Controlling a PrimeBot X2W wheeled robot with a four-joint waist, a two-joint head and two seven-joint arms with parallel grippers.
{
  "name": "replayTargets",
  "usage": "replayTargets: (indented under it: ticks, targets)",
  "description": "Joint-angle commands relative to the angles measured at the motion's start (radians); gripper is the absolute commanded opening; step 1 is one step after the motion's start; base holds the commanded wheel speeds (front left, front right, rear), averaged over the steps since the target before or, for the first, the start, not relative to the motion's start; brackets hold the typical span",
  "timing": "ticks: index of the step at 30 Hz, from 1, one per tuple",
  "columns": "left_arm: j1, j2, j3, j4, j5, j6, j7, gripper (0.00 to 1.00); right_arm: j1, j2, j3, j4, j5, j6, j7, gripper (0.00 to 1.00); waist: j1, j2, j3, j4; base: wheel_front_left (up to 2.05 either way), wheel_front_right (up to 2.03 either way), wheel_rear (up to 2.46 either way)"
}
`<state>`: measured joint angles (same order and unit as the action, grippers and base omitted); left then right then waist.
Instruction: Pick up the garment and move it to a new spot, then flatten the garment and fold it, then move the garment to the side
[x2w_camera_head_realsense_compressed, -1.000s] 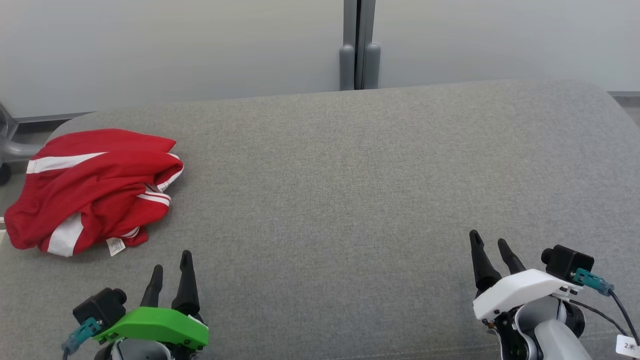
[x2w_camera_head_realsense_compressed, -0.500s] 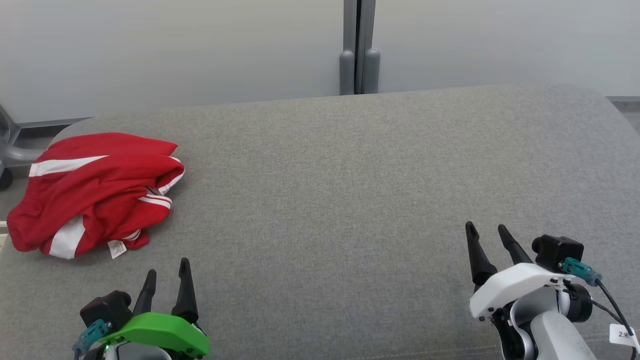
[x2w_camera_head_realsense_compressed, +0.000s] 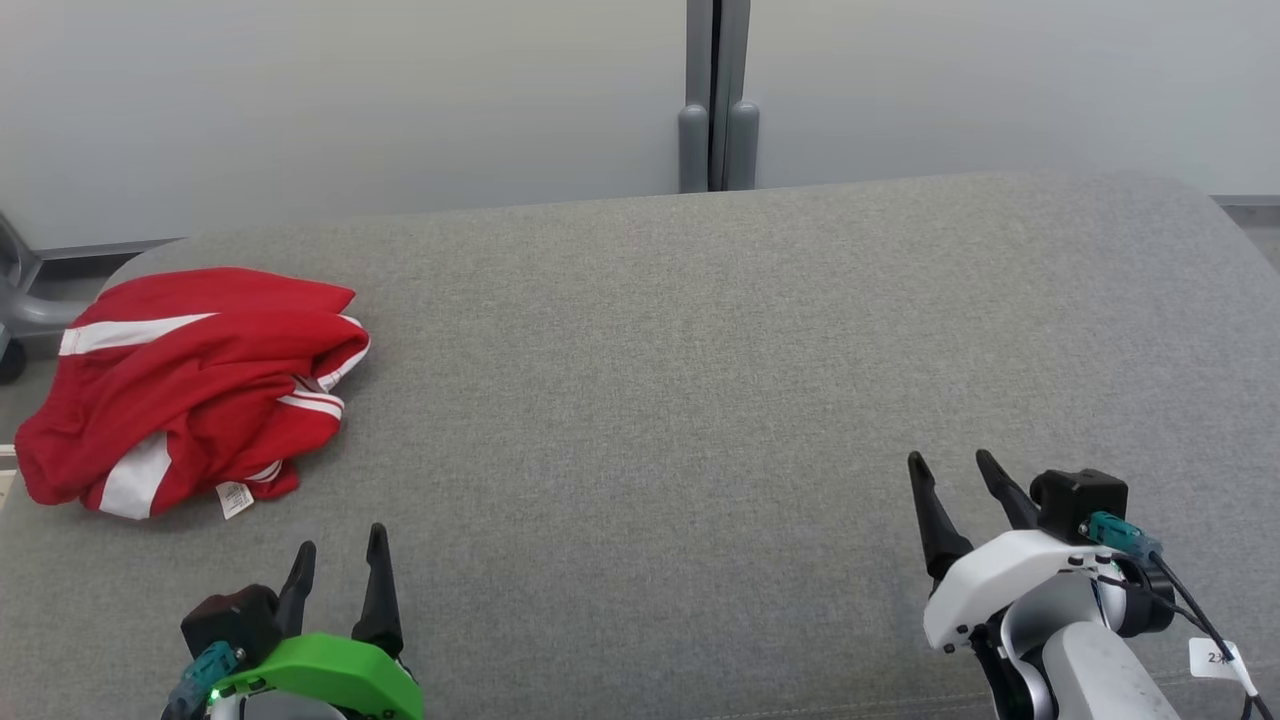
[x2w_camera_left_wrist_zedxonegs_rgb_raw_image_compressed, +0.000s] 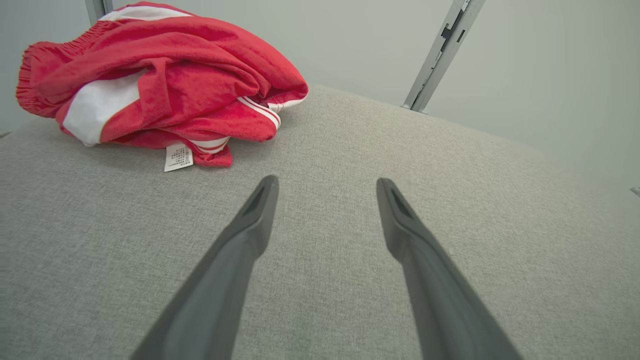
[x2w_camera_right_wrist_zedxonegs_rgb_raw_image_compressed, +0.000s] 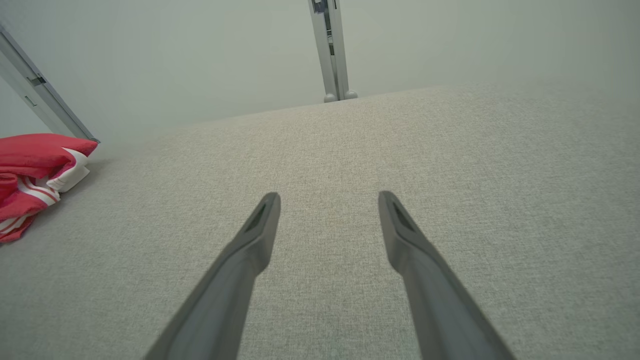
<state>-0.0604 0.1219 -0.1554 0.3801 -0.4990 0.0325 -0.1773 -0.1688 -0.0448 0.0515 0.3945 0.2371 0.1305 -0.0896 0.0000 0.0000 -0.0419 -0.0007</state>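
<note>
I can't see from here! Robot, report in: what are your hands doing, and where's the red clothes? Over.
Left gripper, right gripper: open, empty. Red garment crumpled at left end of cushion, untouched. Bare cushion between it and left gripper.

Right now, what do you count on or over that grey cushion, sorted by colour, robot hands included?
Red: 1, the crumpled red garment with white stripes.
Green: 1, the left gripper, open.
White: 1, the right gripper, open.
Total: 3.
</note>
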Motion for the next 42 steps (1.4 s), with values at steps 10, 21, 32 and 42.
replayTargets:
  ticks: [10, 21, 32, 42]
  targets:
    - [0.012, 0.016, -0.004, -0.009, 0.055, 0.013, -0.007, 1.0, -0.028, -0.007, 0.014, 0.008, -0.079, 0.0, -0.012, 1.0, 0.0, 0.0, -0.001, 0.002, 0.0, 0.0, 0.0]
    - [0.019, 0.028, -0.022, -0.038, 0.119, 0.032, -0.02, 1.0, -0.046, -0.007, 0.027, 0.034, -0.152, 0.0, -0.029, 1.0, 0.0, 0.0, -0.002, 0.002, 0.0, 0.0, 0.0]
    - [0.026, 0.028, -0.027, -0.047, 0.123, 0.044, -0.005, 1.0, -0.058, -0.008, 0.033, 0.059, -0.168, 0.0, -0.041, 1.0, 0.0, 0.0, -0.002, 0.003, 0.0, 0.0, 0.0]
    - [0.009, 0.037, -0.028, -0.029, 0.109, 0.033, -0.01, 1.0, -0.06, -0.008, 0.033, 0.066, -0.161, 0.0, -0.046, 1.0, 0.0, 0.0, 0.0, 0.004, 0.0, 0.0, 0.0]
